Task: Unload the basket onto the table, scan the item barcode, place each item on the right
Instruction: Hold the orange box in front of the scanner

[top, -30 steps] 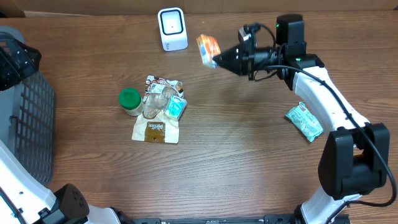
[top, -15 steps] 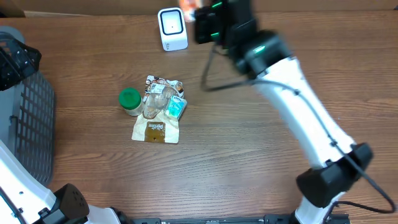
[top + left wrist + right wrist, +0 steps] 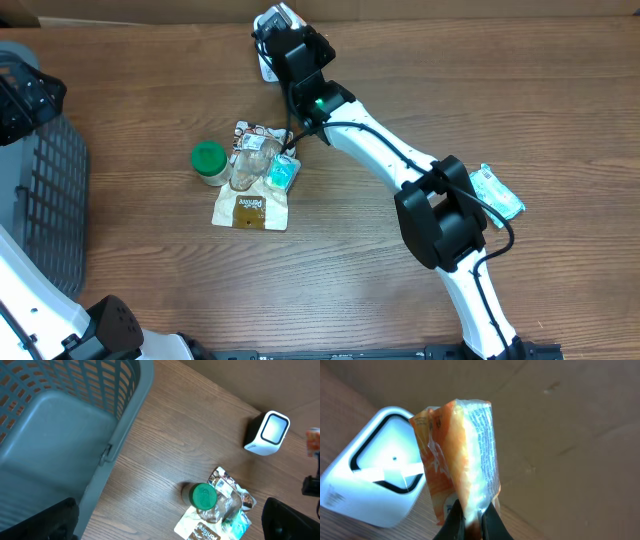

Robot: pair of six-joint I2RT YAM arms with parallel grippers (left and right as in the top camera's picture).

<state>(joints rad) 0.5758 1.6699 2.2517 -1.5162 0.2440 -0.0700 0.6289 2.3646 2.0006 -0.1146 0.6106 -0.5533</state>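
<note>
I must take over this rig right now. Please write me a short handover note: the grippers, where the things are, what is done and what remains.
Left gripper: open, empty, above the table beside the basket.
Right gripper: shut on the orange packet, held up close to the window of the white scanner at the table's far edge.
Done: packet picked up and brought to the scanner.
Cannot tell: whether the barcode faces the window or has been read.
Left: confirm the scan, turn the packet if needed, then put it down. A green-lidded jar, a brown pouch and a teal packet lie on the table.
</note>
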